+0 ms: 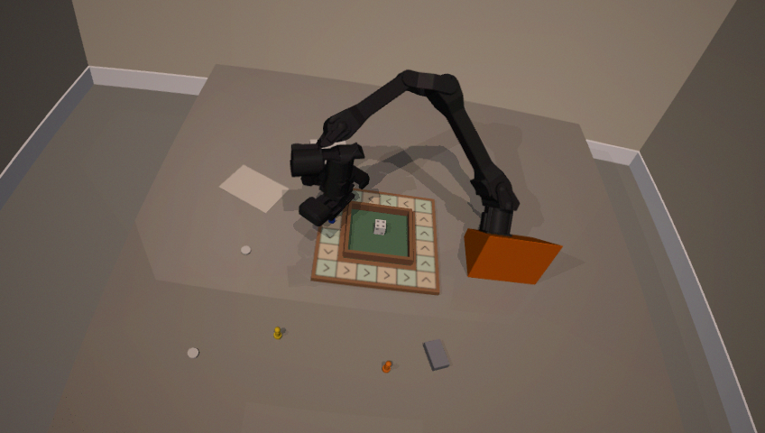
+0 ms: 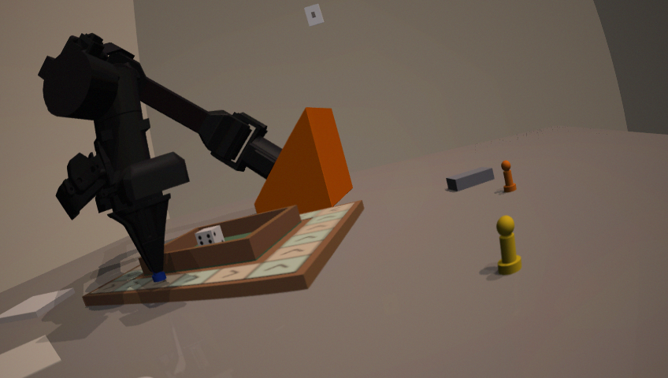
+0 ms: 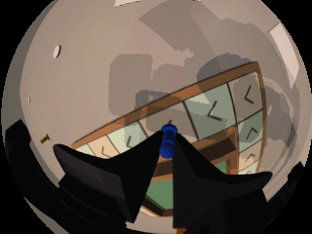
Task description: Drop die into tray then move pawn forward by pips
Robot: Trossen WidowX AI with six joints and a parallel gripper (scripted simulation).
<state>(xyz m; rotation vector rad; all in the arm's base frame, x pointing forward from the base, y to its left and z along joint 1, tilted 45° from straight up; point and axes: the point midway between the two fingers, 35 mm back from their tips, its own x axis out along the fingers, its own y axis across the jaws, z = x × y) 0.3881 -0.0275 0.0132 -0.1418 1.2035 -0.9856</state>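
1. Blue pawn (image 2: 158, 276) is pinched between the gripper (image 2: 157, 268) fingertips, its base right down at a square on the board (image 2: 286, 280), just outside the tray's outer wall.
2. Die (image 1: 380, 226) sits mid-tray (image 1: 379, 258), apart from every wall.
3. That pawn square lies on the board's side facing away from the orange base (image 1: 507, 258); open table lies beyond that edge.
4. Yellow pawn (image 1: 277, 333), orange pawn (image 1: 386, 366) and grey block (image 1: 436, 354) stand well apart from the board.
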